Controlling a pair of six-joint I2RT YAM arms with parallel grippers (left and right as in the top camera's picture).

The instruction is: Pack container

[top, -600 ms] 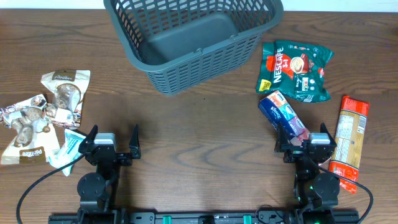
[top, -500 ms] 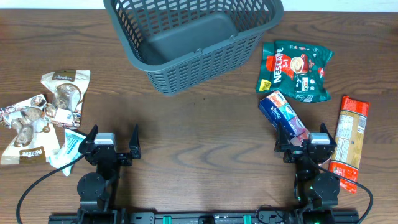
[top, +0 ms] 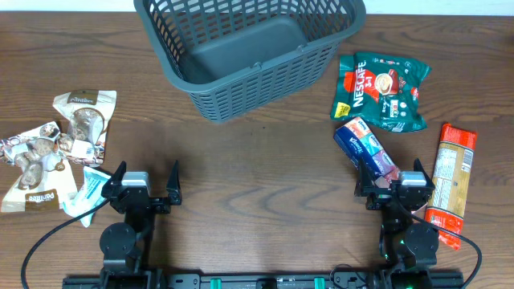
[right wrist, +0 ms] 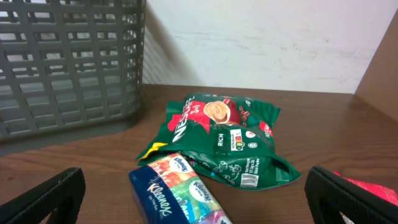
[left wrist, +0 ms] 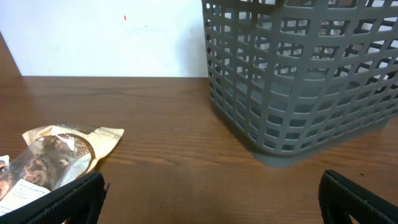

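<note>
Overhead, cookie packets (top: pixel 80 120) cluster at the left edge of the tabletop (top: pixel 265 177). A teal sachet (top: pixel 91 191) lies just beside the left jaws, which stand wide open, gripping nothing. The basket (top: pixel 249 56) sits at the far middle, slightly askew, its rim cut by the frame's top; only this view shows its solid bottom. Right of it lie a green Nescafé pouch (top: pixel 381 90) and a Kleenex pack (top: pixel 365 148), whose near end reaches the right jaws, also wide open and gripping nothing. An orange packet (top: pixel 451 181) lies outermost.

The left wrist view shows the basket's slatted side from low down, with one cookie packet. The right wrist view makes both labels readable.

The tabletop is dark brown wood grain. Both wrist views show a white wall (left wrist: pixel 112 37) behind it, and the right one a brown panel (right wrist: pixel 379 68) at its edge.
</note>
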